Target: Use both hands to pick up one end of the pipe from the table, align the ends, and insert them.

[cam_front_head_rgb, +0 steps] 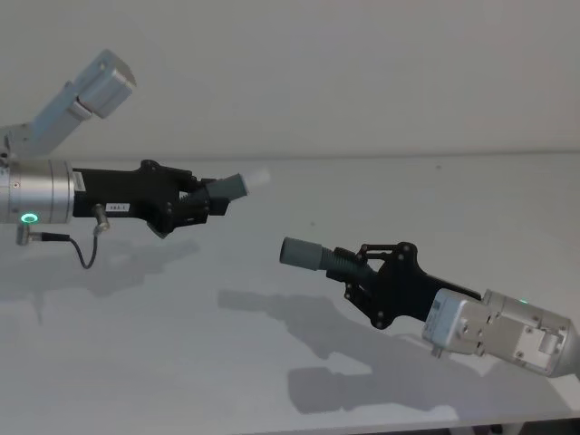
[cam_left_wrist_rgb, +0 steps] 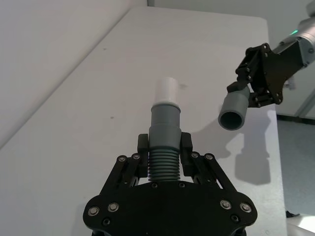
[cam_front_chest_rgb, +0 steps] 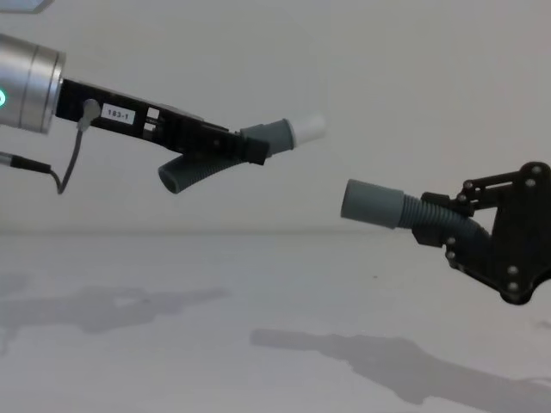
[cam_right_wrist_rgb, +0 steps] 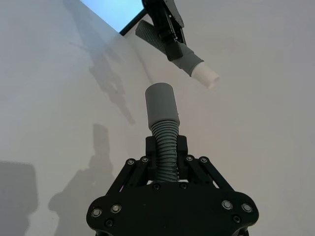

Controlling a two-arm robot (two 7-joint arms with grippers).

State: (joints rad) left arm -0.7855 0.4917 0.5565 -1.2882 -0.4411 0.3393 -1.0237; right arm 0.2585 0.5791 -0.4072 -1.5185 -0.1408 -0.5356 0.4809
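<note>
Left tool [cam_front_head_rgb: 213, 201]: pressed onto the ribbed part of the white-tipped pipe piece [cam_front_head_rgb: 237, 186], which is held in the air above the table [cam_front_head_rgb: 272, 362], on its left side. Right tool [cam_front_head_rgb: 349, 263]: clamped on the ribs of the grey-cuffed pipe piece [cam_front_head_rgb: 308, 254], also held clear of the table, lower and to the right.

The white tip [cam_front_chest_rgb: 308, 127] and the grey cuff [cam_front_chest_rgb: 372, 202] are pointed roughly toward each other but are kept apart; in the chest view the tip is seen higher than the cuff, so the ends are not in line. The curved rear end [cam_front_chest_rgb: 176, 179] of the white-tipped piece is shown there hanging below the left tool. The hollow mouth [cam_left_wrist_rgb: 230, 119] of the cuff is seen in the left wrist view. From the right wrist view the cuff is seen from behind, with the white tip beyond it.

The table is matte white; shadows of both arms are cast on it. A plain pale wall [cam_front_head_rgb: 362, 72] is seen behind. A green ring [cam_front_head_rgb: 30, 218] and a loose cable [cam_front_head_rgb: 86, 249] are noted on the left arm.
</note>
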